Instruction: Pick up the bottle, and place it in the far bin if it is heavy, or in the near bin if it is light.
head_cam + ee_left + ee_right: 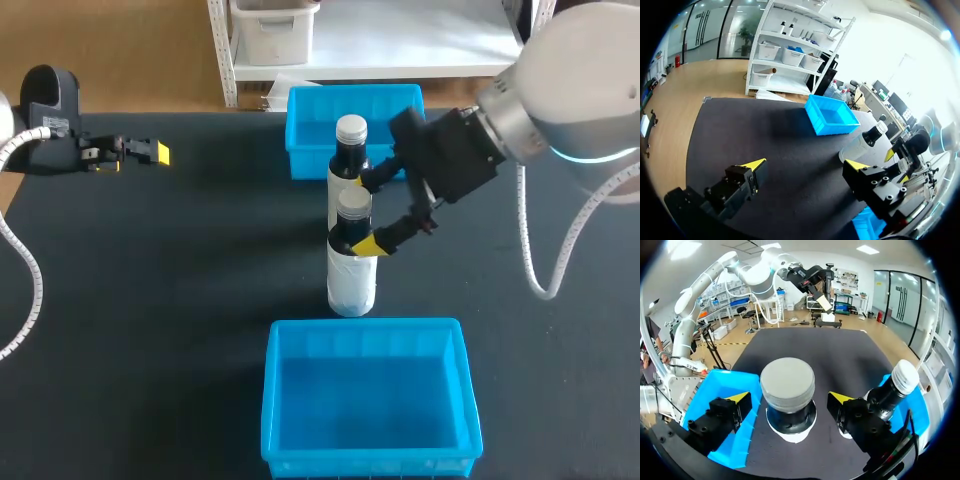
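Bottle [351, 275]: stood upright on the counter [180, 280] between far bin [297, 130] and near bin [272, 400], neck inside right tool [366, 212].
Tools: right and left tool [805, 164] both stood apart, gripping nothing.
Risk: a nudge could topple the neighbouring bottle [350, 140].

We hold our right arm [560, 90] in from the right, wrist angled downward, our right gripper [365, 214] with its fingers spread wide, while our left arm [48, 105] lies far out left, its left gripper [150, 153] likewise parted.
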Robot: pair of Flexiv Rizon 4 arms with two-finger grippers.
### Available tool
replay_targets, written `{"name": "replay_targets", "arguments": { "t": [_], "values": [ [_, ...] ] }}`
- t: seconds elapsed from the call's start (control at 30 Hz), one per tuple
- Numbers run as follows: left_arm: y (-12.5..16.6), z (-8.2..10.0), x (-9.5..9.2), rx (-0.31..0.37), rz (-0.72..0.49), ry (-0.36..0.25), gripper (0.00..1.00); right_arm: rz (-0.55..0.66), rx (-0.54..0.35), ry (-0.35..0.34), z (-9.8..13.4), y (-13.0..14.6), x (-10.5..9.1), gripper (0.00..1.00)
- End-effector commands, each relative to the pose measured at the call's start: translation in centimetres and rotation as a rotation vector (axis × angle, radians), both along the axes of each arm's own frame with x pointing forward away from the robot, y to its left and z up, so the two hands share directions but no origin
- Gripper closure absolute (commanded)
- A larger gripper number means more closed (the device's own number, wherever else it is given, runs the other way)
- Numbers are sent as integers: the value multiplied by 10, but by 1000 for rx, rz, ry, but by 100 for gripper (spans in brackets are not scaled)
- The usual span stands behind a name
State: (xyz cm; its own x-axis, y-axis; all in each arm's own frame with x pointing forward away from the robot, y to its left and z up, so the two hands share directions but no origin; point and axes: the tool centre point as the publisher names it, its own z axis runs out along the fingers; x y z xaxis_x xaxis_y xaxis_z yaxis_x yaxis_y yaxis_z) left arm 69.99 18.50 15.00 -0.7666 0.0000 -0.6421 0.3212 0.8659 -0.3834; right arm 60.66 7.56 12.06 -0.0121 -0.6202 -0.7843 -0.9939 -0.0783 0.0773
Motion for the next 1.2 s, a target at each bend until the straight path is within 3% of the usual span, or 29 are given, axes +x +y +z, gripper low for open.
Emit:
{"name": "replay_targets", "arguments": {
  "t": [0.03,0.8,0.87,0.93,1.2],
  "values": [
    [0,0,0,0,0,0,0,2,-15,3,0,7,1,0],
    [0,0,0,0,0,0,0,-25,-44,-1,0,12,0,1],
    [0,0,0,0,0,0,0,-26,-44,-1,0,11,1,5],
    [0,0,0,0,0,0,0,-28,-44,-1,0,10,1,18],
    [0,0,0,0,0,0,0,-26,-43,-2,-1,10,1,39]
  ]
}}
